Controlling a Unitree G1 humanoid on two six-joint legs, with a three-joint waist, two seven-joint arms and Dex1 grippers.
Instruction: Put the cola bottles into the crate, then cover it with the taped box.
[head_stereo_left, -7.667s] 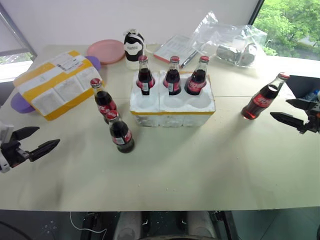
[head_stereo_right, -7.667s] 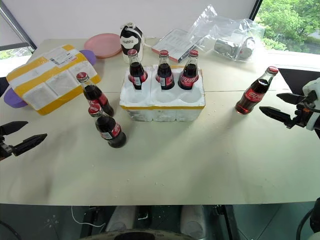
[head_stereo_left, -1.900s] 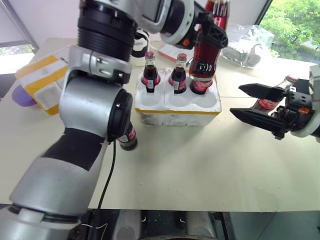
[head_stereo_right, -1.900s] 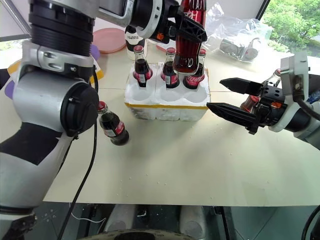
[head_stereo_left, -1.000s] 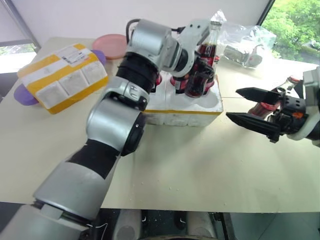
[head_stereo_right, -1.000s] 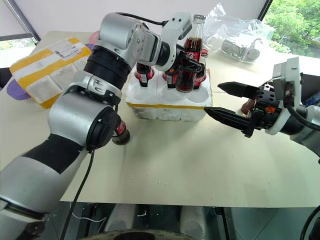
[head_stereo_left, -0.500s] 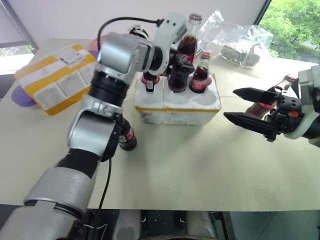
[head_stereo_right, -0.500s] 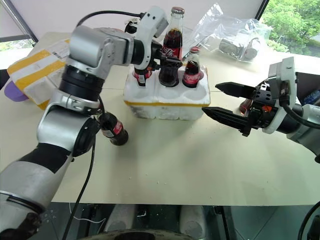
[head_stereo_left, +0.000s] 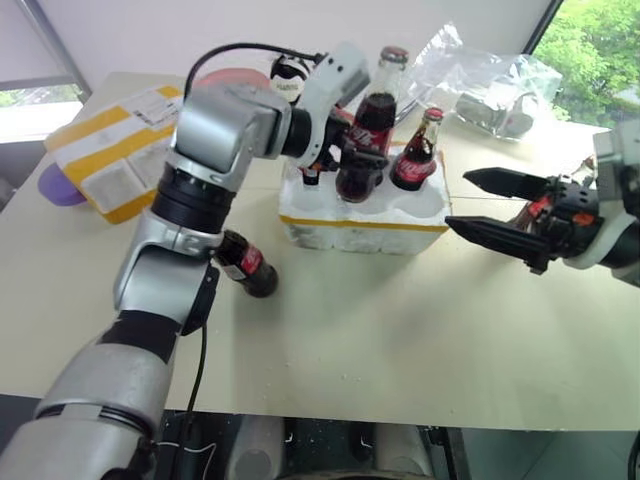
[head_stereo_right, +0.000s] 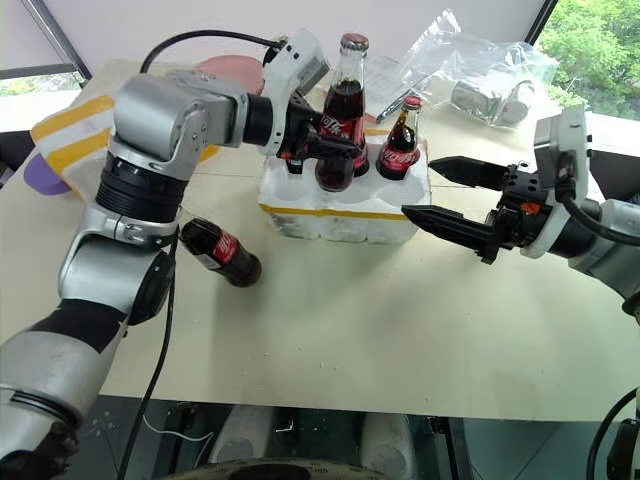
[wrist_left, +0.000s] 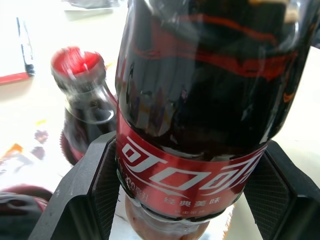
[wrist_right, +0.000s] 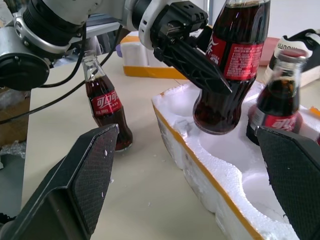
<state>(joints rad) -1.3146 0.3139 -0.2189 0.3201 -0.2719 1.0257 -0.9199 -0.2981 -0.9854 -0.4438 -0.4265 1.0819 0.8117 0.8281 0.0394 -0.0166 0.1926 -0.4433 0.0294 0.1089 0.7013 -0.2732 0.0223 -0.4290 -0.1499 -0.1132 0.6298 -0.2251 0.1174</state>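
Since the front wells of the crate (head_stereo_right: 340, 215) are yet to be filled, a cola bottle (head_stereo_right: 338, 130) is kept clamped in the left tool (head_stereo_right: 322, 140) just above one, while the right tool (head_stereo_right: 445, 200) is parked spread apart beside the crate over the counter (head_stereo_right: 400, 330).

Pink plate (head_stereo_left: 215, 77), crumpled plastic bag (head_stereo_left: 480, 82) (clear), purple dish (head_stereo_left: 58, 184).
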